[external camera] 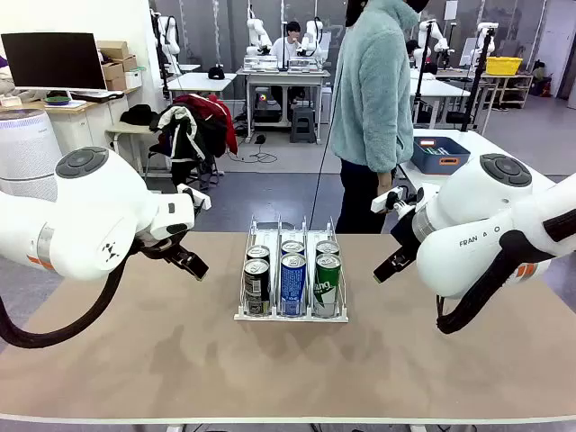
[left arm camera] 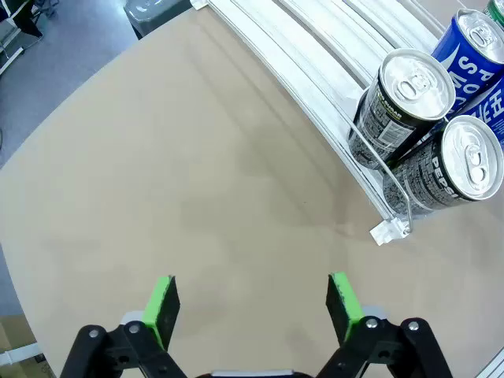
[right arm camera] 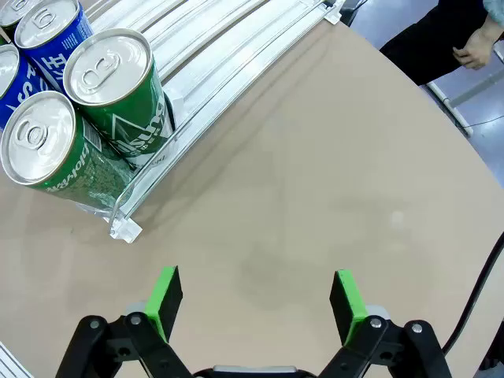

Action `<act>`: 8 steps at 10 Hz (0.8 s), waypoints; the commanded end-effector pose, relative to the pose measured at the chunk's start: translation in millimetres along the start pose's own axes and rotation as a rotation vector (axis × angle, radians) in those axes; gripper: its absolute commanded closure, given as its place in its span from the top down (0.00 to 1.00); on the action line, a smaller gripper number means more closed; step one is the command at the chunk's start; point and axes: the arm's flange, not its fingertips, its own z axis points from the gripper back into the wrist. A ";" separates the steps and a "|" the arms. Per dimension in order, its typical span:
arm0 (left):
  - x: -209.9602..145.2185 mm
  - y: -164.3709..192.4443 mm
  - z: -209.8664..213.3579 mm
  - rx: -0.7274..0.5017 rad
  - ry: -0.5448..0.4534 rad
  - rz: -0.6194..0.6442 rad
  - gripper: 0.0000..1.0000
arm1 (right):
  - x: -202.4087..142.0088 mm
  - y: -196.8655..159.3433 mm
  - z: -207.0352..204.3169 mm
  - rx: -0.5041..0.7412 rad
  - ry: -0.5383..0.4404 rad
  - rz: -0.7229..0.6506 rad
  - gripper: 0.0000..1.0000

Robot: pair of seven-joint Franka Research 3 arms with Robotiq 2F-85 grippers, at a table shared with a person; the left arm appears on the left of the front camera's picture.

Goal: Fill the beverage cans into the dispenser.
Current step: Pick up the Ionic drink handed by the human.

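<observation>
Squarely at the middle of the tan tabletop's far edge, the small white three-lane dispenser [external camera: 309,236] with thin wire dividers holds six slim aluminium beverage cans. They stand two to a lane, upright, silver tops up. The black cans [external camera: 256,286] fill the lane on the robot's left, the blue-and-white cans [external camera: 293,283] the middle and the green cans [external camera: 327,283] the right (the front green can sits against the low clear lip [right arm camera: 142,189]). The letters "PEPS" read on a black can in the left wrist view; the blue labels' white lettering is cut off, possibly "SWEAT". The left gripper [left arm camera: 252,303] and right gripper [right arm camera: 256,303] hover either side of the dispenser, jaws spread wide and holding nothing. A person in a teal fleece [external camera: 373,81] stands at the far edge.
</observation>
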 end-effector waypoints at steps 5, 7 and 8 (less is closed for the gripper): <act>0.0 0.0 0.0 0.000 0.000 0.000 1.00 | 0.0 0.0 0.0 0.000 0.000 0.000 1.00; 0.0 0.0 0.0 0.000 0.000 0.000 1.00 | 0.0 0.0 0.0 0.000 0.000 0.000 1.00; 0.0 0.0 0.0 0.000 0.000 0.000 1.00 | 0.0 0.0 0.0 0.000 0.000 0.000 1.00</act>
